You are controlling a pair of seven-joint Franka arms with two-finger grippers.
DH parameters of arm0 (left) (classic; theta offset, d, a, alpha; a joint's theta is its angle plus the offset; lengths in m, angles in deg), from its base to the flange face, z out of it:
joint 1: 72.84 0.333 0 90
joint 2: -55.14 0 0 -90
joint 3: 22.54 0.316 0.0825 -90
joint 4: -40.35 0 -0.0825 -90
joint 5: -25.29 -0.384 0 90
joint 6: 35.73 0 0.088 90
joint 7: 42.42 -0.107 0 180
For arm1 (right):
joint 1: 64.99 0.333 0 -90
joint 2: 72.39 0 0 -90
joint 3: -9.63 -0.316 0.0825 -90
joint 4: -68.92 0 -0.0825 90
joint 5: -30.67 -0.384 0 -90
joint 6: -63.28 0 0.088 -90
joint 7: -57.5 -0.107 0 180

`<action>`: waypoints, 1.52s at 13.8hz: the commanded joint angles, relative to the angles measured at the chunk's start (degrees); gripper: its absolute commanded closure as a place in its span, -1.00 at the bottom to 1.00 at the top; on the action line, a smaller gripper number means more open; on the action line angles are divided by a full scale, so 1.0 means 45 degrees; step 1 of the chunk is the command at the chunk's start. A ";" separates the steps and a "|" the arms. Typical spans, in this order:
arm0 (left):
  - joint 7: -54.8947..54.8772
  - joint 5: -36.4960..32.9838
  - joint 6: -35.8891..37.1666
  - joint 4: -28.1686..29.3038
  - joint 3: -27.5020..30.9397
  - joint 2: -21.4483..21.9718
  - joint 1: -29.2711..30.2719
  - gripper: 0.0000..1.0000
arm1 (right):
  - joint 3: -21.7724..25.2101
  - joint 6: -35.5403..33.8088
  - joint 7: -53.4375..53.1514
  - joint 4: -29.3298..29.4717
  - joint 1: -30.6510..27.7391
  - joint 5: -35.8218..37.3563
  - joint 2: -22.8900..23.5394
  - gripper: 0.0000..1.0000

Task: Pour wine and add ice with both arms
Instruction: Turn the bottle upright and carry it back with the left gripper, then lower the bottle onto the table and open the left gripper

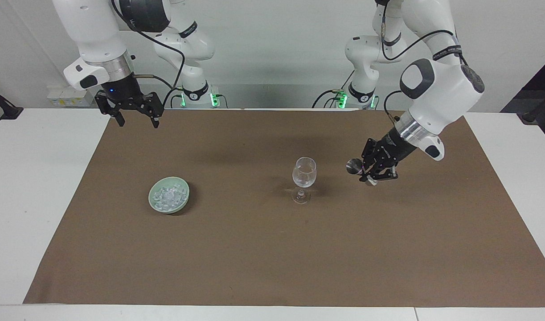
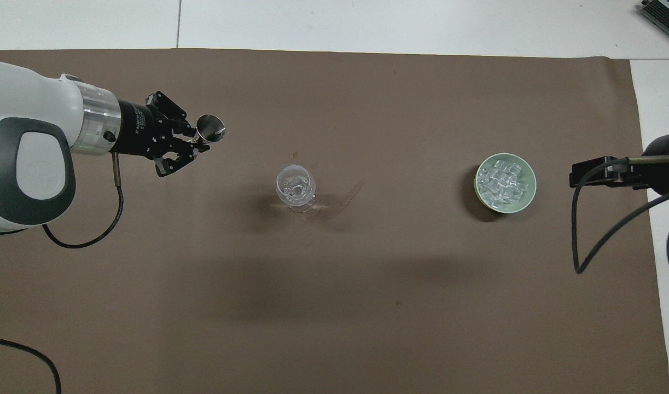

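Note:
A clear stemmed glass (image 1: 304,176) (image 2: 296,186) stands mid-mat; I cannot tell whether wine is in it. My left gripper (image 1: 370,174) (image 2: 195,144) is raised over the mat beside the glass, toward the left arm's end, shut on a small metal jigger (image 1: 354,167) (image 2: 210,127) that lies tilted on its side. The ice (image 1: 167,195) (image 2: 502,180) is heaped in a pale green bowl (image 1: 150,199) (image 2: 523,203) toward the right arm's end. My right gripper (image 1: 137,121) (image 2: 577,175) waits open and empty, raised over the mat's edge by the right arm's base.
A brown mat (image 1: 272,258) covers most of the white table (image 1: 40,187). A faint curved smear (image 2: 348,197) marks the mat beside the glass. A black cable (image 2: 580,241) loops down from the right arm's wrist.

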 commanded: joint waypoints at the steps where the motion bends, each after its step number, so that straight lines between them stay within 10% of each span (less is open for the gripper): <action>1: -0.1882 0.1840 -0.0170 0.0921 -0.0123 0.0142 0.0841 1.00 | -0.0083 -0.0033 0.0283 0.0188 -0.0161 -0.0073 0.0123 -1.00; 11: -0.8466 0.6180 0.0747 0.3930 -0.0143 0.0240 0.3968 1.00 | -0.0083 -0.0033 0.0283 0.0188 -0.0161 -0.0073 0.0123 -1.00; 21: -1.1262 0.8055 0.1822 0.4244 -0.0143 -0.1515 0.5610 1.00 | -0.0083 -0.0033 0.0283 0.0188 -0.0161 -0.0073 0.0123 -1.00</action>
